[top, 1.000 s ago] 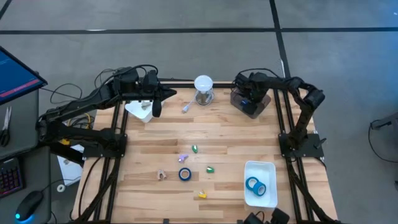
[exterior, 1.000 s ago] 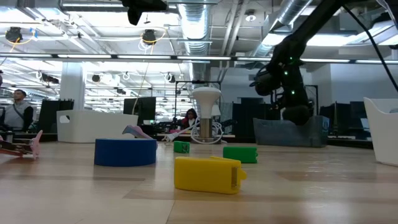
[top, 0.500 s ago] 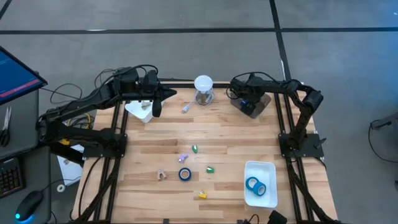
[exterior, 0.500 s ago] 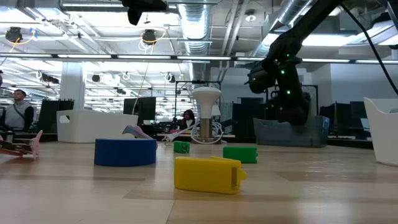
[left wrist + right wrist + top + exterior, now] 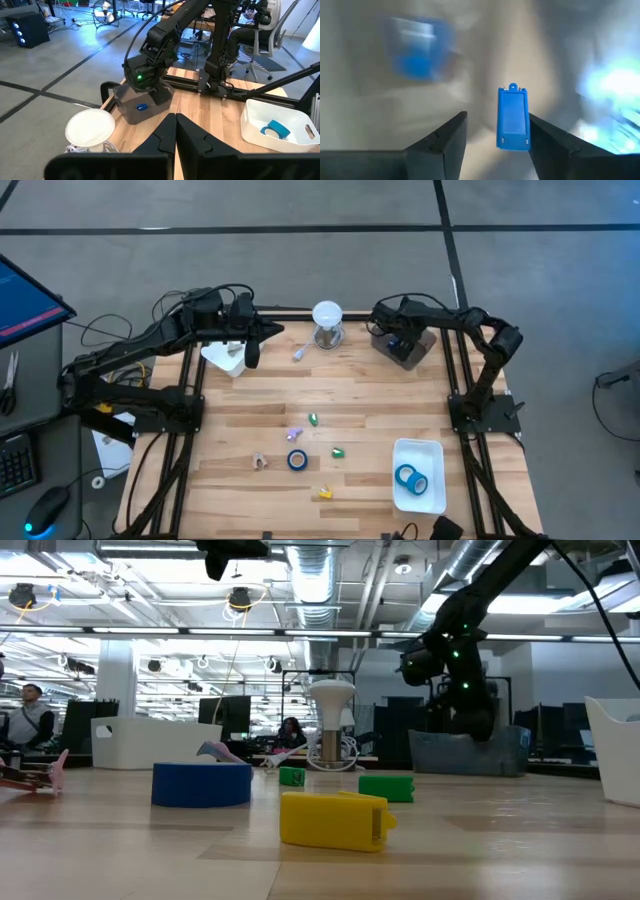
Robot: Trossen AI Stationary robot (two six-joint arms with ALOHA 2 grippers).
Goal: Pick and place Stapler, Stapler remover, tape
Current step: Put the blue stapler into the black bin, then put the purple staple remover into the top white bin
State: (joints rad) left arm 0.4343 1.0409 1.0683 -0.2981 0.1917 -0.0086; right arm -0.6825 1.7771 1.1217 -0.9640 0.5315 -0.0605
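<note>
Table unchanged; right gripper (image 5: 495,145) narrower over grey bin (image 5: 408,346), around blue stapler (image 5: 512,119), left gripper (image 5: 175,131) closed

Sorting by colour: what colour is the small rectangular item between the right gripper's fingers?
Blue; the rectangular item shows best in the right wrist view.

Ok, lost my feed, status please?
Right gripper open inside grey bin, straddling blue stapler. Left gripper shut, parked by far-left white tray. Nothing blocking.

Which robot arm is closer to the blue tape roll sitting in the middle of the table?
Left, slightly. Its end effector hangs beyond the tape roll at the table's far left; the right end effector is farther, over the grey bin.
</note>
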